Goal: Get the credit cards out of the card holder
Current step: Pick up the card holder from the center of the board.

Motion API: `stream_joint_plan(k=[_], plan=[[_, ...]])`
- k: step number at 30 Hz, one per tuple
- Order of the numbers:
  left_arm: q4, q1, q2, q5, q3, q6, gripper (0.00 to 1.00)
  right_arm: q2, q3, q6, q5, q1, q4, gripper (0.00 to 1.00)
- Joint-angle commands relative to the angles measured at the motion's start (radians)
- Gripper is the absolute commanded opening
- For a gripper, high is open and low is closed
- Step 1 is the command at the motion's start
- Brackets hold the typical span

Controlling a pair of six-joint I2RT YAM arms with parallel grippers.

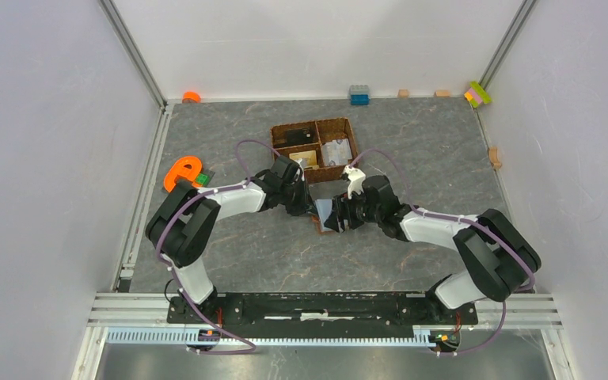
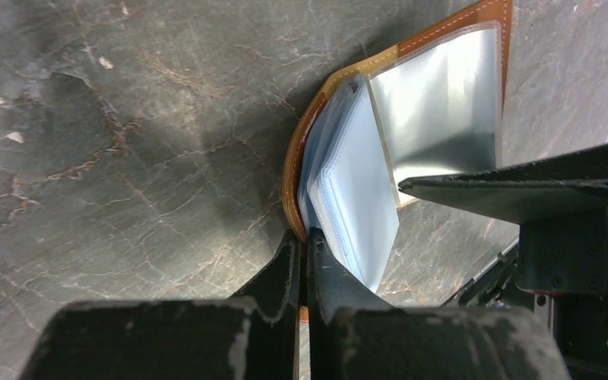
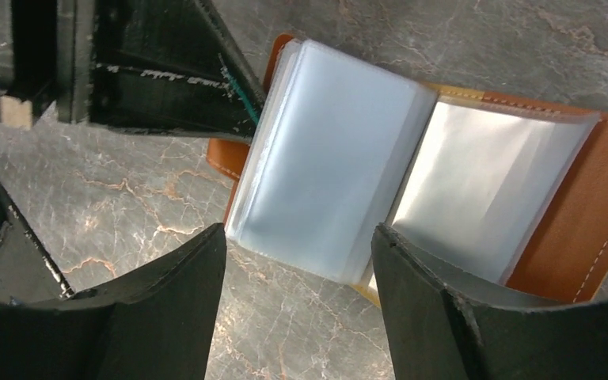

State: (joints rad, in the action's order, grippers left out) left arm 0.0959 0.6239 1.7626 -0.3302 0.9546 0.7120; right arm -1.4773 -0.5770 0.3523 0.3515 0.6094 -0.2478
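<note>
We count one card holder (image 3: pixel 582 214), two cards and two claws. The card holder lies open on the tabletop (image 1: pixel 412 142), between the claws and just in front of the basket (image 1: pixel 353 136). Its inside faces up. From the right wrist its opened length runs side to side and its fold points away from the camera. In the top view the claws hide most of it, so we can't call its axis there.

The clear sleeves (image 3: pixel 324 158) fan up from the fold as a thick stack on one side and the rest on the other, and we can't tell if any card sits in them.

The left claw (image 2: pixel 305 241) is clamped tight on the brown cover's edge. The right claw (image 3: pixel 299 233) is spread wide. It straddles the near end of the sleeve stack and holds nothing.

Both cards are in the basket: one gold-tan card (image 1: pixel 303 157) in the near-left compartment and one pale card (image 1: pixel 337 150) in the right one. We can't tell whether more are stacked under them.
</note>
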Motion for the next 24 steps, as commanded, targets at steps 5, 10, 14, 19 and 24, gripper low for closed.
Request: stream_joint_plan(k=[5,10,14,19,24], plan=[[-0.075,0.002,-0.044,-0.097,-0.010,-0.024,0.03,-0.020,-0.055,-0.034,-0.081,0.010,0.025,0.70],[-0.091,0.002,-0.065,-0.115,-0.022,-0.020,0.03,-0.017,-0.064,-0.047,-0.115,0.017,0.050,0.71],[-0.091,0.002,-0.068,-0.114,-0.022,-0.018,0.03,-0.023,-0.071,-0.053,-0.118,0.033,0.059,0.72],[-0.091,0.002,-0.070,-0.118,-0.022,-0.018,0.03,-0.038,-0.103,-0.077,-0.176,0.066,0.106,0.74],[-0.088,0.002,-0.078,-0.115,-0.022,-0.020,0.03,-0.064,-0.142,-0.092,-0.260,0.073,0.170,0.65]])
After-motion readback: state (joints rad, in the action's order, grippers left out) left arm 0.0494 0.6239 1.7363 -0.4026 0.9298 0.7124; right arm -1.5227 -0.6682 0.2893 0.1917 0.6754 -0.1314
